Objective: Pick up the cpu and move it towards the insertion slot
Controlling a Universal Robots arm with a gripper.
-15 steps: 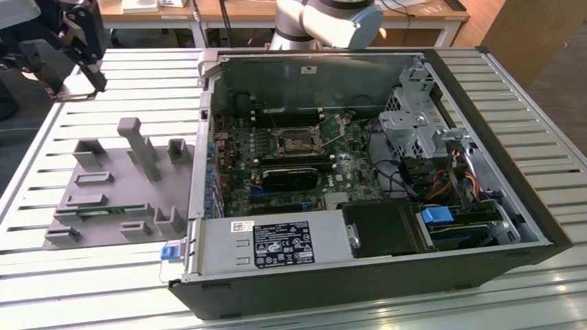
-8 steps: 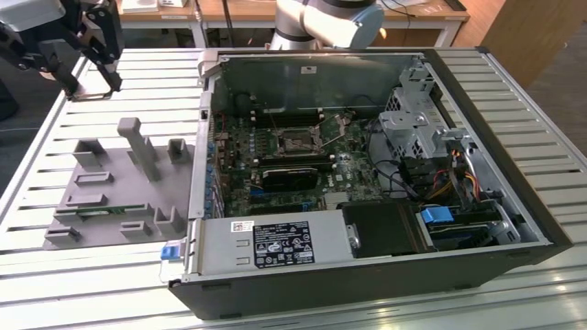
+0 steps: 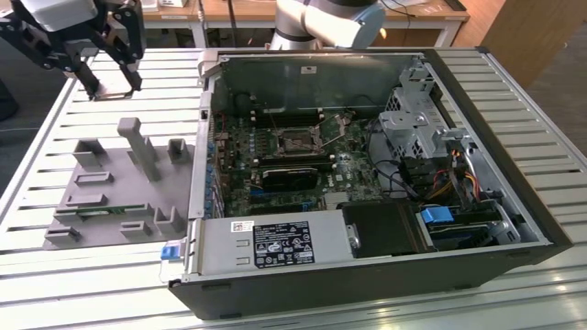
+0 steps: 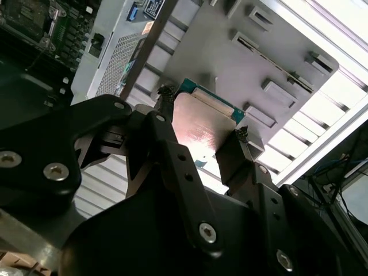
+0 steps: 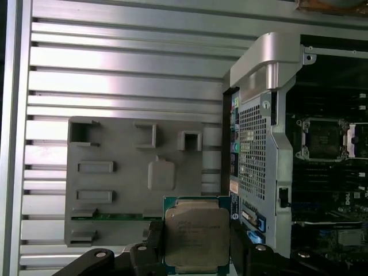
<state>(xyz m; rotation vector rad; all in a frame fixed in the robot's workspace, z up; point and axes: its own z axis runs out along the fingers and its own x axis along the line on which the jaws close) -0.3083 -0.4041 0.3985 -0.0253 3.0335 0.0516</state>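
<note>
**Exterior view, from its left to its right.** The gripper (image 3: 112, 88) hangs raised above the slatted table (image 3: 92, 292). It is clear of the grey tray (image 3: 101, 199) and sits past the tray's far end as this view shows it. What sits between its fingers is too small to tell here. A thin green memory stick (image 3: 101, 212) lies in the tray. Just beside the tray on the exterior view's right stands the open computer case (image 3: 367, 292). The insertion slot (image 3: 298, 137) lies on the board inside the case, well apart from the tray and from the gripper.

**First wrist view.** This view shows what the exterior view does not. The cpu (image 5: 197, 236) is held off the tray with its silver top facing the camera and a green rim around it. The two fingers are closed part-way, pressing on its opposite edges. Behind it lies the tray, with the slot beyond the tray inside the case.

**Second wrist view.** The same grip appears obliquely. The fingers (image 4: 237, 156) clamp the chip's edges, glare lies on the metal top, and the tray is behind the chip.
</note>
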